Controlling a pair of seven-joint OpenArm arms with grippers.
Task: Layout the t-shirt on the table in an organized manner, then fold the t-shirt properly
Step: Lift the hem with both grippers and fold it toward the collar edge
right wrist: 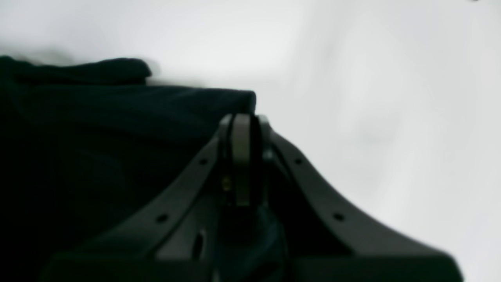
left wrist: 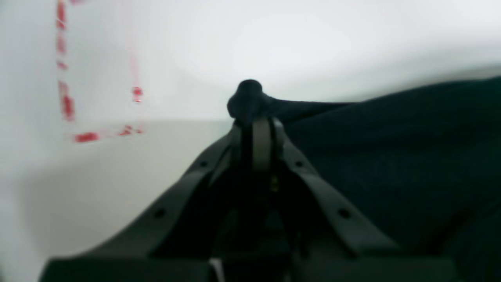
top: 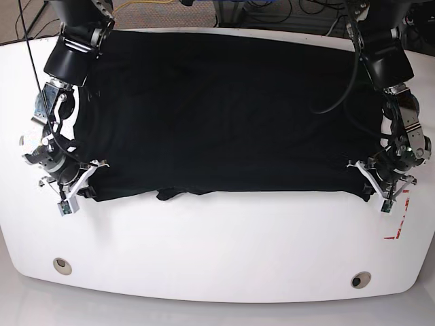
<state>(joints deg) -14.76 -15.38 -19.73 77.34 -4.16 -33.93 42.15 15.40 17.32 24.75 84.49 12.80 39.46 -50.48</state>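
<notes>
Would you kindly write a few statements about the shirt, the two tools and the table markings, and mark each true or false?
1. The left tool is shut on a bunched bit of the black t-shirt. True.
2. The right tool is open above bare table. False: it is shut on the shirt's edge.
3. The t-shirt is rolled into a ball. False: it lies spread wide across the white table.
4. Red marks lie near the left tool. True.
5. Two round grommet holes sit along the table's near edge. True.
</notes>
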